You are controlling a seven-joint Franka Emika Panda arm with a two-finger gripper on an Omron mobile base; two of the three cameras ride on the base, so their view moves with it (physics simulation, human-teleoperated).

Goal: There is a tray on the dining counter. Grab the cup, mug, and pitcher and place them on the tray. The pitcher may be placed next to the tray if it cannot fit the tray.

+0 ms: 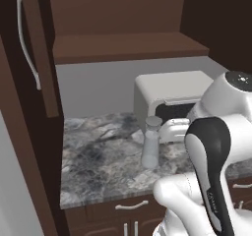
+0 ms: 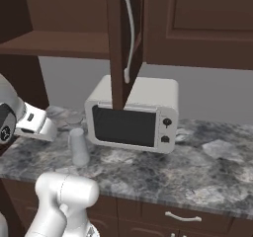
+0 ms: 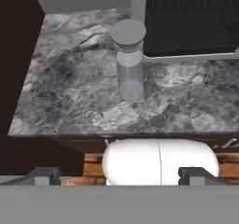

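Step in hand: pitcher (image 3: 129,62) pickup. It stands upright on the marbled counter (image 1: 98,166) just off the microwave (image 2: 132,113) front-left corner, nearer the counter's front edge. Gripper (image 3: 119,174) fingers apart, nothing held, well short of it. Next, I reckon: reach fwd, close round the neck.

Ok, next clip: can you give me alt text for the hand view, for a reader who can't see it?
A tall translucent grey pitcher stands upright on a grey marbled counter, just in front of a white microwave with a dark door. The gripper is open, its two dark fingertips spread wide and back from the counter's front edge.
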